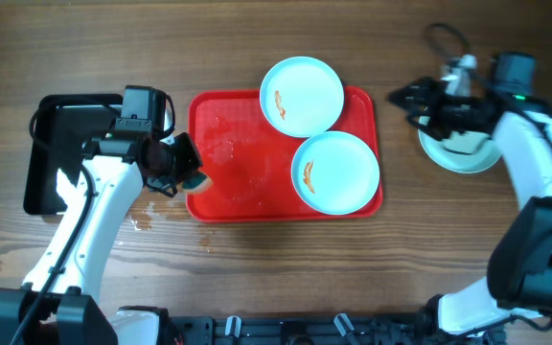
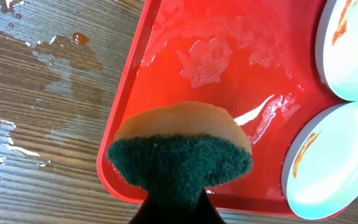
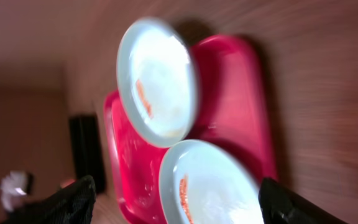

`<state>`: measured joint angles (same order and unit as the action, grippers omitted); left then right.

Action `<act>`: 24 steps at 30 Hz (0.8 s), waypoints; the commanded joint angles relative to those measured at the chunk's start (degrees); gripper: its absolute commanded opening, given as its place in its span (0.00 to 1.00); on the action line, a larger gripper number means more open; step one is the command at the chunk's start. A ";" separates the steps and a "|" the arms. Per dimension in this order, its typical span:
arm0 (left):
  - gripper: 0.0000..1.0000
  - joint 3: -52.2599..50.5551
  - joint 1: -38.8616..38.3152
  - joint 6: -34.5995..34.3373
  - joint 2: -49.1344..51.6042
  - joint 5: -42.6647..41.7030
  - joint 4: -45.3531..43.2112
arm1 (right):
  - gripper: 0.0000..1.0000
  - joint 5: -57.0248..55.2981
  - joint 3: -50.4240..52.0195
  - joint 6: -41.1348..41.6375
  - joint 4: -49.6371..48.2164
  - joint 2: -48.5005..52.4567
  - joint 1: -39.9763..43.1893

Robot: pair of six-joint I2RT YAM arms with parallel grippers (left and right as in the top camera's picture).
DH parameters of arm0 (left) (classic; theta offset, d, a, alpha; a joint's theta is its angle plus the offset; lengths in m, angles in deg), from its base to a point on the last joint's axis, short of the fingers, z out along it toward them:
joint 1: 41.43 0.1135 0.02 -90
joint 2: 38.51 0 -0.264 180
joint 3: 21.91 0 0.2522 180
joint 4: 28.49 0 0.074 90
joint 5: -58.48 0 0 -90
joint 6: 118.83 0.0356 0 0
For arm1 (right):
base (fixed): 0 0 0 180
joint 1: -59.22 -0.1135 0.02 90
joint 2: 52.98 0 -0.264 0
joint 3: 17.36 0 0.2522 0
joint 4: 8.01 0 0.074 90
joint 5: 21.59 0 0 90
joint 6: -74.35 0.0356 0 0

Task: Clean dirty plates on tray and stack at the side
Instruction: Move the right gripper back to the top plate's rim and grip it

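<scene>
The red tray (image 1: pixel 220 144) lies mid-table, wet. Two pale blue plates with orange smears sit on it: one at the far edge (image 1: pixel 302 96), one at the near right (image 1: pixel 335 172). A third plate (image 1: pixel 460 155) rests on the table at the right, partly under my right arm. My left gripper (image 1: pixel 185 172) is shut on a yellow-and-green sponge (image 2: pixel 179 149) over the tray's near left corner (image 2: pixel 123 186). My right gripper (image 1: pixel 402 103) is open and empty, right of the tray, facing both tray plates (image 3: pixel 157 81) (image 3: pixel 210 186).
A black rectangular bin (image 1: pixel 65 153) stands at the left, beside my left arm. Water drops and a small orange spot (image 2: pixel 79 38) lie on the wood left of the tray. A cable loops at the far right (image 1: pixel 444 38).
</scene>
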<state>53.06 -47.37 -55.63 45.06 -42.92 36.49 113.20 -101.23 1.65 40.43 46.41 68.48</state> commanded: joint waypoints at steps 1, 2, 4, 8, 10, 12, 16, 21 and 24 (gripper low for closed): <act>0.04 -0.24 -0.07 0.87 -0.72 0.52 -0.13 | 0.84 -19.82 -0.04 2.36 -2.75 0.20 -10.54; 0.04 -0.24 -0.07 0.87 -0.72 0.52 -0.11 | 0.84 -24.52 -0.04 3.52 -3.74 1.05 -13.25; 0.04 -0.26 -0.07 0.87 -0.72 0.52 0.15 | 0.84 -31.69 -0.04 4.98 -5.64 3.23 -17.77; 0.04 -0.26 -0.07 0.90 -0.72 0.52 0.92 | 0.79 -38.84 -0.04 8.20 -9.75 8.76 -22.53; 0.04 -0.26 -0.07 0.92 -0.72 0.52 0.94 | 0.74 -38.69 -0.04 8.15 -12.68 11.26 -23.43; 0.04 -0.26 -0.07 0.92 -0.72 0.52 0.94 | 0.69 -38.58 -0.04 8.17 -15.28 13.16 -23.67; 0.04 -0.26 -0.07 0.90 -0.72 0.52 0.94 | 0.68 -40.22 -0.04 8.28 -18.67 15.63 -23.50; 0.04 -0.26 -0.07 0.90 -0.72 0.52 0.94 | 0.66 -41.66 -0.04 8.20 -23.56 17.44 -23.43; 0.04 -0.26 -0.07 0.90 -0.72 0.52 0.94 | 0.61 -41.64 -0.04 8.41 -26.56 18.25 -23.45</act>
<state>53.06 -47.37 -55.63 45.06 -42.90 37.43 73.40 -101.20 9.50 16.08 62.46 44.90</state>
